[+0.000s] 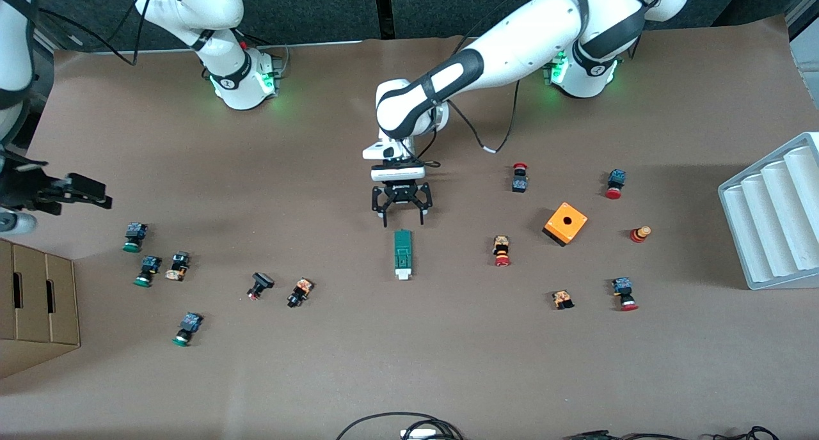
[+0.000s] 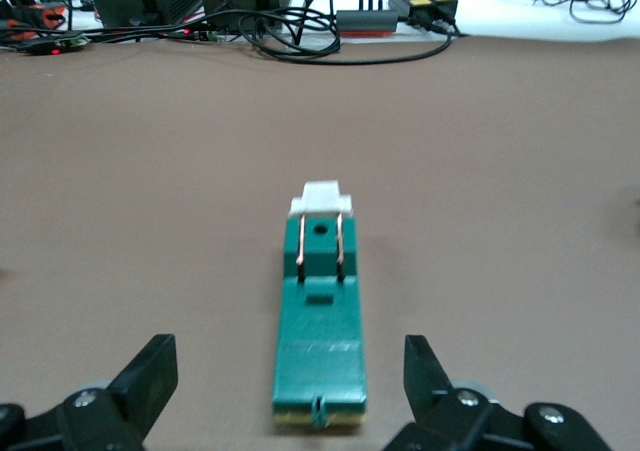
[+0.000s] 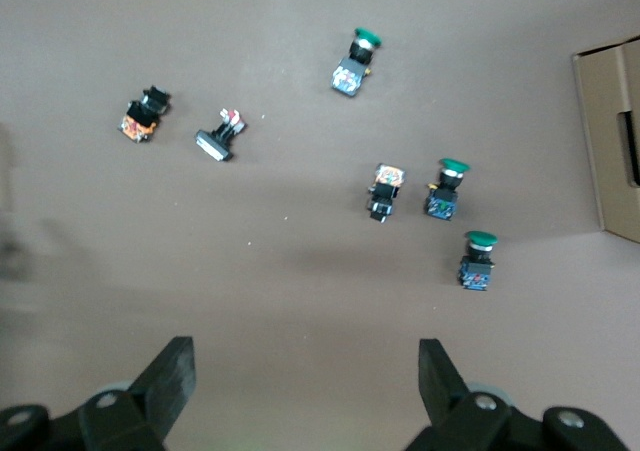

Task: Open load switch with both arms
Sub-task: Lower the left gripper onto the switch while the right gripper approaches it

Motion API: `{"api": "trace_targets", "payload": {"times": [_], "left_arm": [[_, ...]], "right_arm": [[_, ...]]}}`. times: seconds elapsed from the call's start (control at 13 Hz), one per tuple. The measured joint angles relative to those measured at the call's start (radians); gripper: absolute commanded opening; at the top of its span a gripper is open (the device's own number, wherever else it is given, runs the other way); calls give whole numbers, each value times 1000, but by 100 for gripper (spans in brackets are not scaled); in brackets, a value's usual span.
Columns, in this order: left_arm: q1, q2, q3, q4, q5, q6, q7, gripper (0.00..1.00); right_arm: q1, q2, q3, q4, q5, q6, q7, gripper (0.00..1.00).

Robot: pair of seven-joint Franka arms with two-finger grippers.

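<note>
Front view: load switch (image 1: pixel 402 254), judged light and rigid, best gripped across its green sides; left gripper (image 1: pixel 402 217) spread just above it, right gripper (image 1: pixel 80 190) open, well apart.

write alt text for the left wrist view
A green load switch lies lengthwise on the brown table, white tab end away from the camera, just ahead of the open left gripper. Black cables run along the table's edge.

No text or label can be read anywhere.
</note>
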Motion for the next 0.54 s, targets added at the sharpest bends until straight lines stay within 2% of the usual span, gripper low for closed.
{"api": "trace_targets", "payload": {"times": [0.38,0.54], "left_arm": [[-174,17,164,12,6,-31,-121,100],[-192,20,184,15,23,-32,-140,100]], "right_arm": [[27,55,7,0,0,0,0,100],[77,91,9,11,0,5,30,100]]}}
